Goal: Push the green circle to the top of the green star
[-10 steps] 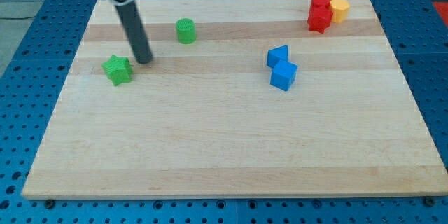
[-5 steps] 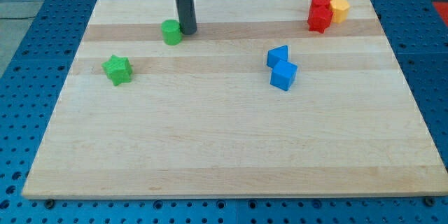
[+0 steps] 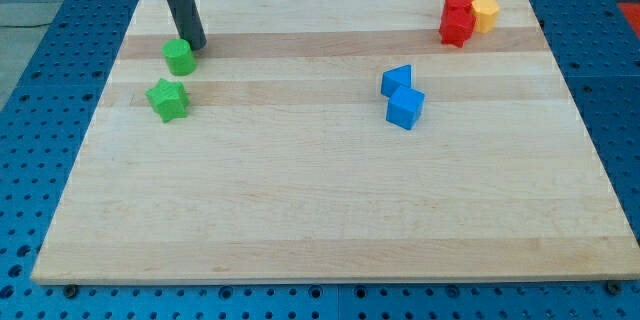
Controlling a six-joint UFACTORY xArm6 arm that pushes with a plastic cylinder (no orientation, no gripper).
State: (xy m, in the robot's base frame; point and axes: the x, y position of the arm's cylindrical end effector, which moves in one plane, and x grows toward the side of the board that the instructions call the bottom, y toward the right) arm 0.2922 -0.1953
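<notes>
My tip [image 3: 196, 44], the lower end of the straight dark rod, sits on the pale wooden board [image 3: 330, 210] near its top left corner in the view; it carries no jaws, so it neither spreads nor pinches, and it holds nothing; it stands just to the upper right of the small green circle block [image 3: 179, 57] and looks to be touching that block's edge, though from this angle I cannot be sure of contact. The green circle block lies directly above the green star block [image 3: 168, 99] in the view, close to it but apart, with a narrow strip of bare wood between the two. Further to the view's right, near the middle of the board, two blue blocks [image 3: 402, 96] of angular shape lie pressed together, one just below and to the right of the other. In the top right corner a cluster of red blocks [image 3: 457, 18] touches a pair of yellow blocks [image 3: 481, 5]; their exact shapes are too small for me to make out. The board rests on a blue perforated table surface [image 3: 40, 80] that shows on all sides of it.
</notes>
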